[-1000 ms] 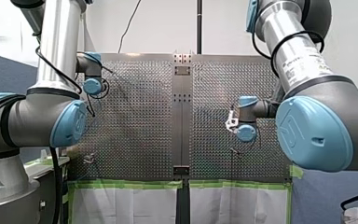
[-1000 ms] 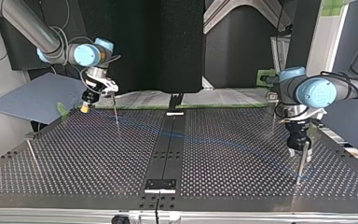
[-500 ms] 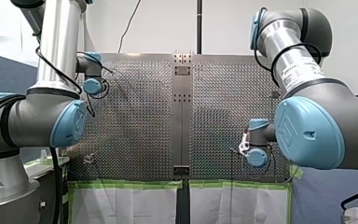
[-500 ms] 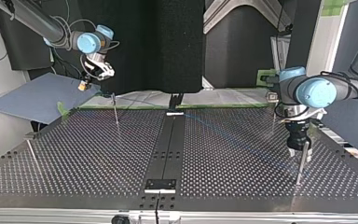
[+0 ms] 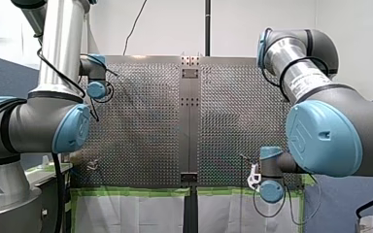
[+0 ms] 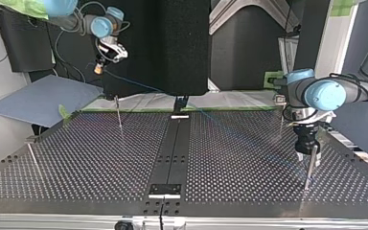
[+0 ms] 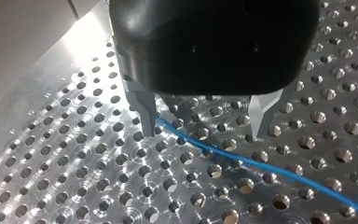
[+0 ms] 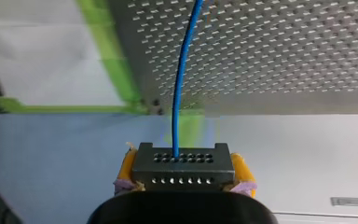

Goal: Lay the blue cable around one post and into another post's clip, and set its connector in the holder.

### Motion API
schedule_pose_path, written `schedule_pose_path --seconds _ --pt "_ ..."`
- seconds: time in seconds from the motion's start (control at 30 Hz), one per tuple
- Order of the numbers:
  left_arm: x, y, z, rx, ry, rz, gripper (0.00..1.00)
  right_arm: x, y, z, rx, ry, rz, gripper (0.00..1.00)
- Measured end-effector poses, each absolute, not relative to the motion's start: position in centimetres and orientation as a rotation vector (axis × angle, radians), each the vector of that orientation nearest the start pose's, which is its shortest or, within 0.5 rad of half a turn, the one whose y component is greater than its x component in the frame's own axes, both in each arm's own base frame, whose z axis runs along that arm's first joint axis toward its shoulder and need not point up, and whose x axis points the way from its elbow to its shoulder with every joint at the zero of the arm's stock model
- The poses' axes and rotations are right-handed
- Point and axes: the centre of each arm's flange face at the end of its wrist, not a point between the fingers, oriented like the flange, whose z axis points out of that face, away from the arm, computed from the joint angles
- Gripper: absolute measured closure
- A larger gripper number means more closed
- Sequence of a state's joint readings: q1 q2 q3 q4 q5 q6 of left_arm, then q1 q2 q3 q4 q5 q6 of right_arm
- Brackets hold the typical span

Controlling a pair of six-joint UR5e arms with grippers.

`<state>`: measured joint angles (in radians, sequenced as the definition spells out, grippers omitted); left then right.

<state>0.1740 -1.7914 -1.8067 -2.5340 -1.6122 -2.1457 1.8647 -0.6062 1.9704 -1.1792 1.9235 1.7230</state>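
The black rectangular connector, pierced with 2 rows of small holes, is pinched between the yellow pads of my right gripper off the perforated metal table's far edge at the top view's left, and the thin blue cable is stretched from it back over the table. The 2 metal fingers of my left gripper are held spread just above the table, with the cable passing between them ungripped. The writing on the white label on my right arm is too small to be read.

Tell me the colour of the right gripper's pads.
Yellow pads, best seen in the right wrist view.
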Motion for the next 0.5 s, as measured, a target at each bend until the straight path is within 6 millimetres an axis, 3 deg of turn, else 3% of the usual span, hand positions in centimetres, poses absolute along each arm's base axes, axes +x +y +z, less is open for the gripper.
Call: schedule_pose_path --seconds 0.4,0.5 --pt "57.2 -3.1 32.0 -0.553 1.316 -0.302 0.00 21.7 -38.7 -14.9 1.326 -1.488 1.065 0.82" --pt "57.2 -3.1 32.1 -0.553 1.316 -0.303 0.00 21.1 -38.0 -15.9 1.336 -1.501 1.074 0.79"
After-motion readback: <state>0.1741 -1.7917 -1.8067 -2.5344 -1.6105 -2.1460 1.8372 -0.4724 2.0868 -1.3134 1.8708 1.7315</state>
